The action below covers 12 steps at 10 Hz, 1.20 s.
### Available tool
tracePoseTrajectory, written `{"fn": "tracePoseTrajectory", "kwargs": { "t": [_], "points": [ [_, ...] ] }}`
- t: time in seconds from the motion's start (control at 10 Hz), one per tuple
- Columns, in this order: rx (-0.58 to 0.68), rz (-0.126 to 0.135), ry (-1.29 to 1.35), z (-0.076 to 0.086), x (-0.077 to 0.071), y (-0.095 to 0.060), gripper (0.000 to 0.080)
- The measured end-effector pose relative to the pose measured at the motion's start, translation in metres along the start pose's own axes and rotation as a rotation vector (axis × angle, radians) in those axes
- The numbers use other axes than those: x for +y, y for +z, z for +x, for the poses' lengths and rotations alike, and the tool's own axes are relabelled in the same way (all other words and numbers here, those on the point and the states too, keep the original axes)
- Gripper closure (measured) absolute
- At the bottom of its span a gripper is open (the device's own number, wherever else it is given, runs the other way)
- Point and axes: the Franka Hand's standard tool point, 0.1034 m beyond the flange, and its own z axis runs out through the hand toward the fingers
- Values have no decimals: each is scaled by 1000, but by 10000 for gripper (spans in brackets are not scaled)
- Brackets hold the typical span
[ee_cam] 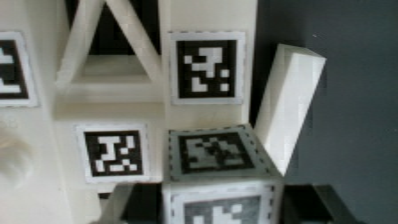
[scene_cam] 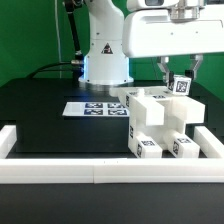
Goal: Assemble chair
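I'm clenching my jaws on a small tagged post (scene_cam: 182, 86), pinching it from both sides, at ext. view's right. The post's sitting right betw. my jaws, just above the other chair parts (scene_cam: 150, 122); can't tell if they're touching. Those parts are standing on the black tabletop (scene_cam: 45, 125), beside the marker board (scene_cam: 95, 108).

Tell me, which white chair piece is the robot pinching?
The small tagged block, highest at the exterior view's right: the gripper is shut on it. The other pieces sit lower, ungripped.
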Motion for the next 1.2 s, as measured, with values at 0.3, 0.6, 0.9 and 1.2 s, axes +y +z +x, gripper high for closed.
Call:
{"fn": "tracePoseTrajectory", "kwargs": {
  "t": [0.3,0.6,0.9,1.2],
  "points": [
    [0,1,141,0,0,0,515],
    [0,1,341,0,0,0,515],
    [0,2,495,0,0,0,514],
    [0,2,664,0,0,0,514]
  ]
}}
